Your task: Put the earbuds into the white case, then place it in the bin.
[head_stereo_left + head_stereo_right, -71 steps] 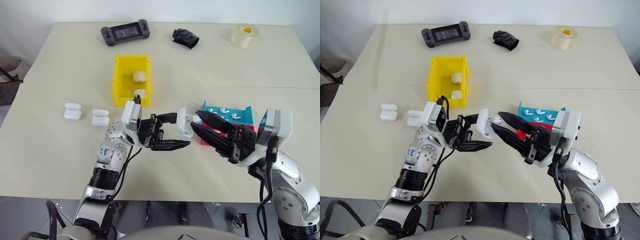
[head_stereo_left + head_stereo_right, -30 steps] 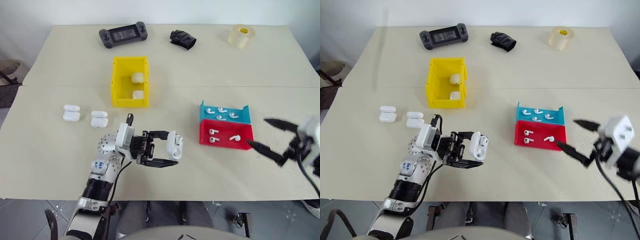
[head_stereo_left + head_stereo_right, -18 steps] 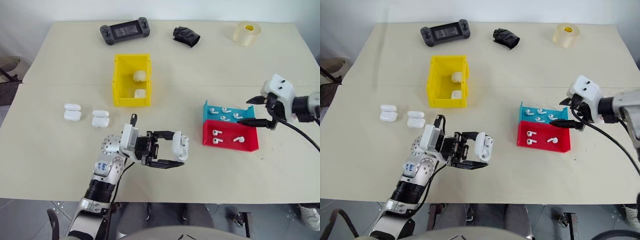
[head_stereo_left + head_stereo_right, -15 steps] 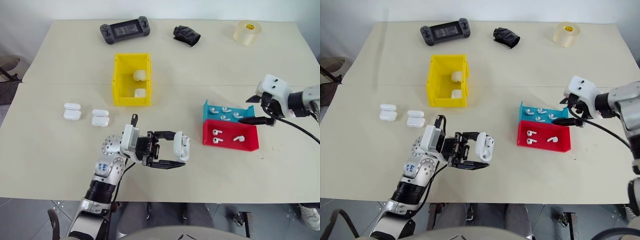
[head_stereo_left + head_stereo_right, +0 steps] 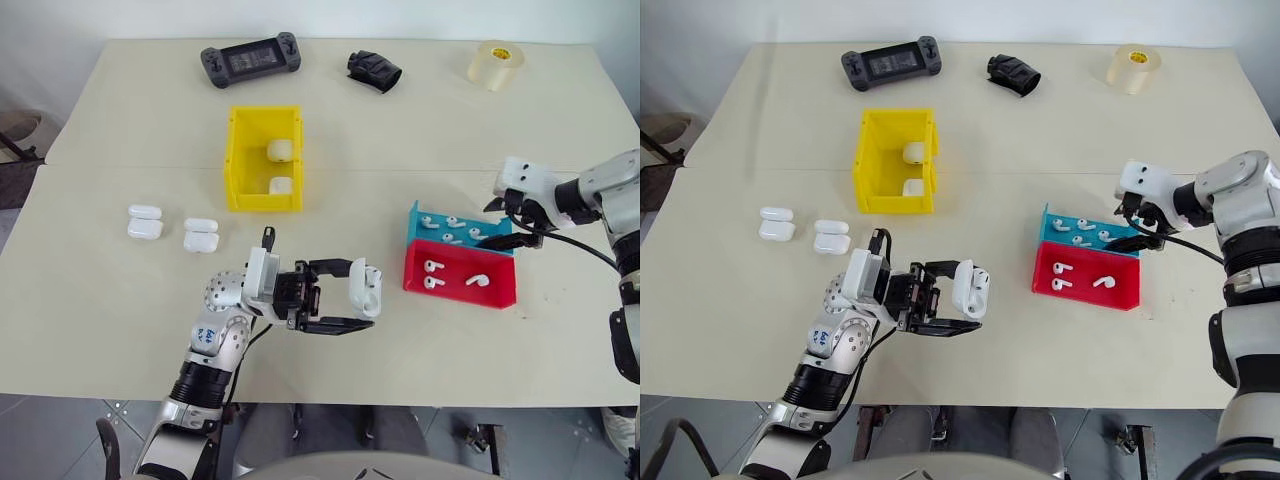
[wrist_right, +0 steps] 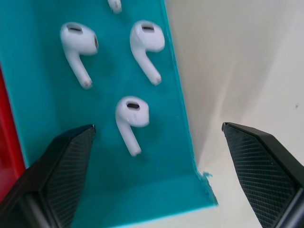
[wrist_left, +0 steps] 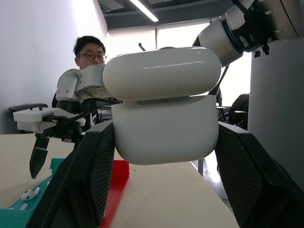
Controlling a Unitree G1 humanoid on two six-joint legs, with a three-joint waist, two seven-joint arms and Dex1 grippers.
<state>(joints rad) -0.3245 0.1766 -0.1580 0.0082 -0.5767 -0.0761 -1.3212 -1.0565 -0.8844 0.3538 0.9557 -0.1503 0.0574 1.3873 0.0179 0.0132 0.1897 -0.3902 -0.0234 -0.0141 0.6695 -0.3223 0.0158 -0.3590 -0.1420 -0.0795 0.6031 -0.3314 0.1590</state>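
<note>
Bare table (image 5: 420, 150) between yellow bin (image 5: 264, 159) and blue tray (image 5: 457, 227) — nothing obstructs.

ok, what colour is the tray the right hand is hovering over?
Blue tray; clearest in the right wrist view.

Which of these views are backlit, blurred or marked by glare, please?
Left wrist view: bright windows behind put the fingers in silhouette, with a soft highlight on the held white case. Right wrist view: earbuds slightly soft, fingertips blurred. Head views: even light, faint shadows on the table.
</note>
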